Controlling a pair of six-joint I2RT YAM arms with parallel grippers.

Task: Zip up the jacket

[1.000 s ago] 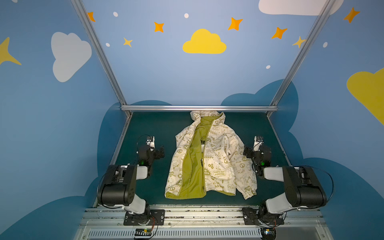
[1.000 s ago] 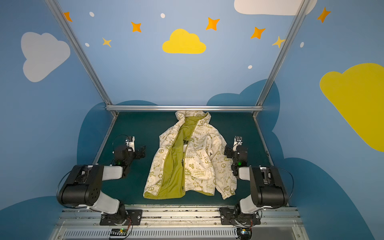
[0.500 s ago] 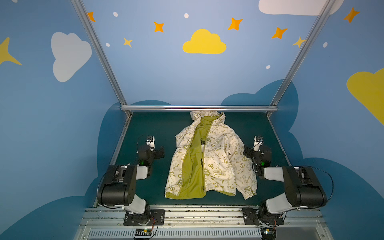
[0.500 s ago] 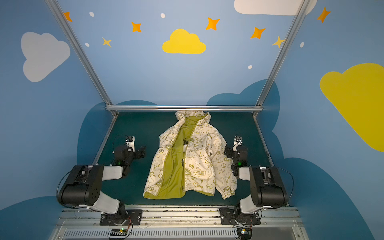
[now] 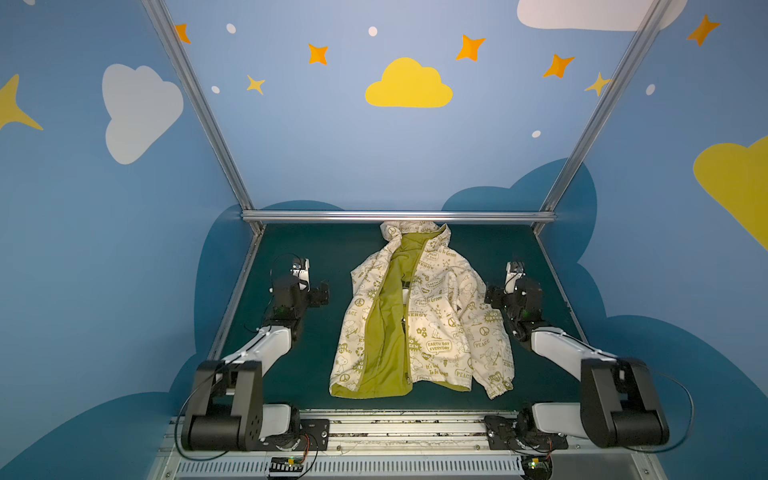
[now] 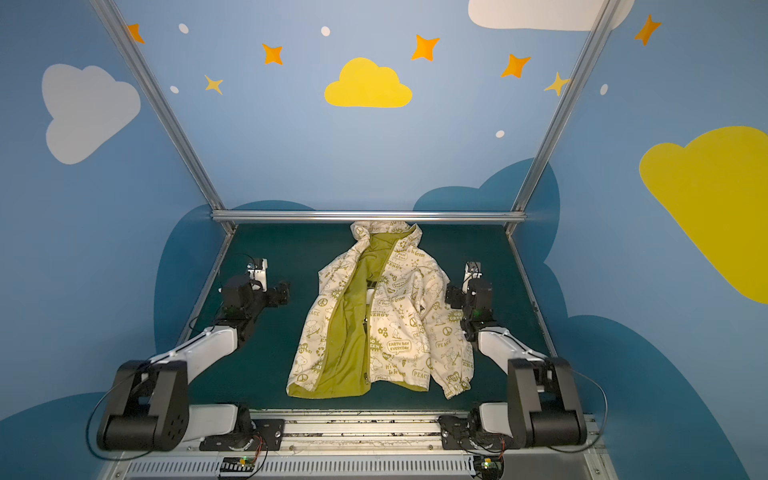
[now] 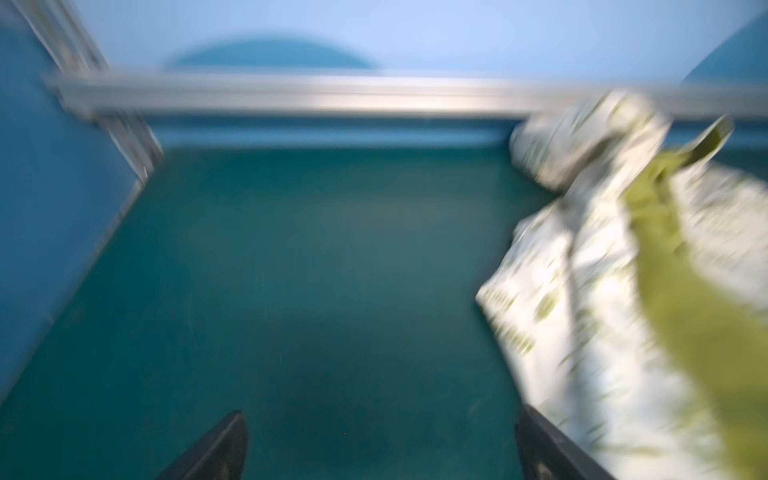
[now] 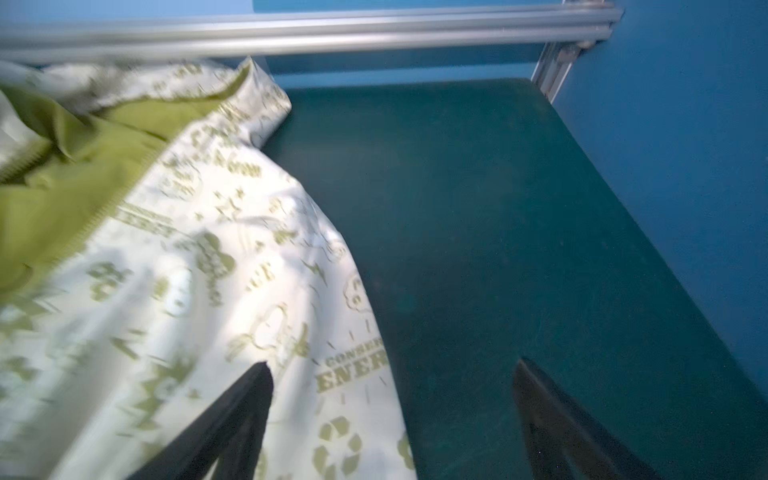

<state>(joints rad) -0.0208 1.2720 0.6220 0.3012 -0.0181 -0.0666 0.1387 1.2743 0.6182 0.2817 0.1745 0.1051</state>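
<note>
The jacket [image 5: 436, 332] [image 6: 401, 328] lies flat on the dark green mat in both top views. It is unzipped, its lime lining [image 5: 386, 332] bared down the middle and its hood against the back rail. My left gripper [image 5: 307, 293] [image 7: 382, 415] hovers open over bare mat, left of the jacket [image 7: 602, 291], which is blurred there. My right gripper [image 5: 509, 297] [image 8: 391, 363] is open at the jacket's right shoulder. One of its fingers [image 8: 249, 399] is over the printed fabric [image 8: 208, 291], the other over the mat. Nothing is held.
An aluminium rail [image 5: 399, 216] closes the back of the mat [image 5: 316, 357], and slanted frame posts [image 5: 245, 282] with blue walls border both sides. The arm bases sit on the metal strip [image 5: 407, 428] at the front edge.
In the top views both arms have moved, and the jacket lies where it was. The jaws stay wide.
</note>
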